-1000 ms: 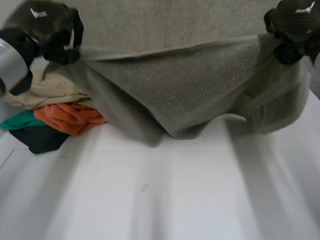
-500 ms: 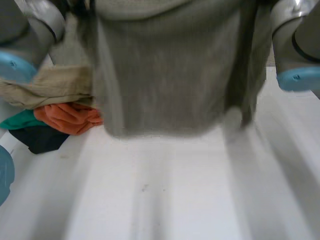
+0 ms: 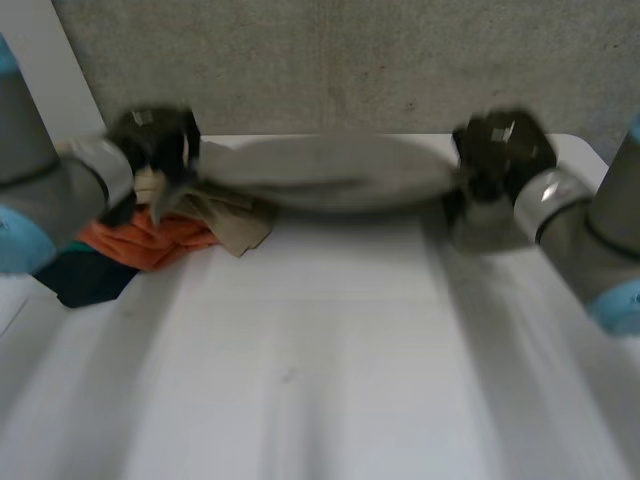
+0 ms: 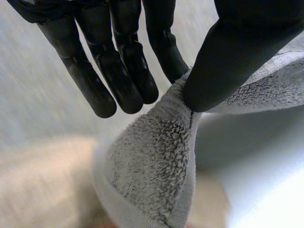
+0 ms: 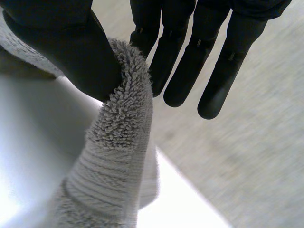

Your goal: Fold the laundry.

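A grey terry towel (image 3: 330, 172) is stretched flat between my two hands, low over the far part of the white table (image 3: 330, 380). My left hand (image 3: 155, 140) holds its left end, beside the clothes pile. My right hand (image 3: 500, 150) holds its right end. In the left wrist view the thumb (image 4: 237, 52) pinches a towel corner (image 4: 152, 171) against the straight fingers (image 4: 118, 66). The right wrist view has the thumb (image 5: 61, 47) pressing the towel's hemmed corner (image 5: 118, 137) against the fingers (image 5: 180, 71).
A pile of clothes lies at the table's left: a beige piece (image 3: 230, 225), an orange one (image 3: 140, 240) and a black one (image 3: 85, 280). A grey wall (image 3: 350, 60) rises behind the table's far edge.
The towel hung high and close between the raised hands. Both hands have swung forward and down, and the towel now spans flat over the far side of the table.
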`<action>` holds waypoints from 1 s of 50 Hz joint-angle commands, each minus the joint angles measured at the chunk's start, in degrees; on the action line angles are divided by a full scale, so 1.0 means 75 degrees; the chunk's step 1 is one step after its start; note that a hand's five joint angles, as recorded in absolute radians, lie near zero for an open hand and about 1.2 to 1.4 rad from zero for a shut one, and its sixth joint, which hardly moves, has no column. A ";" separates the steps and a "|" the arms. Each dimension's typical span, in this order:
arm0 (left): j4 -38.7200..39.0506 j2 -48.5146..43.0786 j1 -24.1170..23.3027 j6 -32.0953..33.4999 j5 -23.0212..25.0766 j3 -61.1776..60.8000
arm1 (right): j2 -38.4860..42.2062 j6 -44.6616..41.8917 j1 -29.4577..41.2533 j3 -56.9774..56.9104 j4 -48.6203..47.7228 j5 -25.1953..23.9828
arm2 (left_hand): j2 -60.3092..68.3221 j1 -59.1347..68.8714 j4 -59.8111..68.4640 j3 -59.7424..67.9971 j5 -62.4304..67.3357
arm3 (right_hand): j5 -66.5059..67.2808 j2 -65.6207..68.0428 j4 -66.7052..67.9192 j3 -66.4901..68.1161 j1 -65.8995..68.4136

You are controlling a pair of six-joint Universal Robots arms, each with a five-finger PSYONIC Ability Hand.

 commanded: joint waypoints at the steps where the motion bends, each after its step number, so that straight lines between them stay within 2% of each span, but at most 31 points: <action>1: 0.0494 -0.0447 0.0004 0.0645 0.0363 -0.1589 | 0.0594 -0.0391 -0.0131 0.1346 -0.0057 -0.0277 | 0.1494 0.1763 0.1474 0.1541 0.1796 | 0.1607 0.1638 0.1498 0.1567 0.1943; 4: 0.0518 -0.0623 -0.0008 0.0949 0.0398 -0.1695 | 0.0851 -0.0403 -0.0213 0.1452 0.0001 -0.0289 | 0.1494 0.1763 0.1474 0.1541 0.1796 | 0.1360 0.1391 0.1250 0.1320 0.1695; 7: 0.0518 -0.0670 0.0016 0.1103 0.0422 -0.1684 | 0.0911 -0.0309 -0.0248 0.1476 0.0037 -0.0301 | 0.1494 0.1763 0.1474 0.1541 0.1796 | -0.0856 -0.0825 -0.0965 -0.0896 -0.0520; 8: 0.0518 -0.0647 0.0039 0.1173 0.0410 -0.1649 | 0.0899 -0.0181 -0.0307 0.1488 0.0037 -0.0301 | 0.1494 0.1763 0.1474 0.1541 0.1796 | -0.2750 -0.2719 -0.2860 -0.2790 -0.2415; 9: 0.0518 -0.0635 0.0051 0.1185 0.0399 -0.1637 | 0.0888 -0.0122 -0.0330 0.1488 0.0025 -0.0301 | 0.1494 0.1763 0.1474 0.1541 0.1796 | -0.3591 -0.3560 -0.3700 -0.3631 -0.3255; 11: 0.0506 -0.0565 0.0074 0.1185 0.0433 -0.1613 | 0.0829 0.0146 -0.0412 0.1511 0.0037 -0.0266 | 0.1494 0.1763 0.1474 0.1541 0.1796 | -0.4782 -0.4752 -0.4892 -0.4822 -0.4447; 15: 0.0494 -0.0425 0.0074 0.1185 0.0445 -0.1648 | 0.0479 0.0790 -0.0611 0.1534 0.0130 -0.0149 | 0.1494 0.1763 0.1474 0.1541 0.1796 | -0.6039 -0.6008 -0.6149 -0.6079 -0.5704; 22: 0.0518 -0.0248 0.0086 0.1162 0.0434 -0.1613 | -0.0143 0.1752 -0.1337 0.1652 0.1428 -0.0101 | 0.1494 0.1763 0.1474 0.1541 0.1796 | -0.6223 -0.6192 -0.6333 -0.6263 -0.5888; 28: 0.0518 -0.0178 0.0074 0.1126 0.0387 -0.1368 | -0.0144 0.1847 -0.1736 0.1897 0.2286 -0.0253 | 0.1494 0.1763 0.1474 0.1541 0.1796 | -0.6044 -0.6013 -0.6154 -0.6084 -0.5709; 31: 0.0494 -0.0178 0.0074 0.1126 0.0387 -0.1227 | -0.0155 0.1870 -0.1912 0.2214 0.2042 -0.0394 | 0.1494 0.1763 0.1474 0.1541 0.1796 | -0.5954 -0.5923 -0.6064 -0.5994 -0.5619; 34: 0.0459 -0.0178 0.0062 0.1115 0.0363 -0.1051 | -0.0167 0.2034 -0.2018 0.2611 0.1399 -0.0394 | 0.1494 0.1763 0.1474 0.1541 0.1796 | -0.5127 -0.5096 -0.5236 -0.5167 -0.4792; 42: 0.0342 -0.0155 0.0027 0.0916 0.0305 -0.0863 | 0.0160 0.2491 -0.1796 0.3011 0.0307 -0.0383 | 0.1494 0.1763 0.1474 0.1541 0.1796 | -0.4474 -0.4444 -0.4584 -0.4514 -0.4139; 47: 0.0330 -0.0155 0.0016 0.0892 0.0305 -0.0863 | 0.0617 0.2574 -0.1526 0.2929 -0.0091 -0.0242 | 0.1494 0.1763 0.1474 0.1541 0.1796 | -0.3959 -0.3928 -0.4068 -0.3999 -0.3623; 50: 0.0330 -0.0178 0.0004 0.0904 0.0293 -0.0887 | 0.0922 0.2737 -0.1374 0.2707 -0.0431 0.0015 | 0.1494 0.1763 0.1474 0.1541 0.1796 | -0.2931 -0.2900 -0.3040 -0.2971 -0.2595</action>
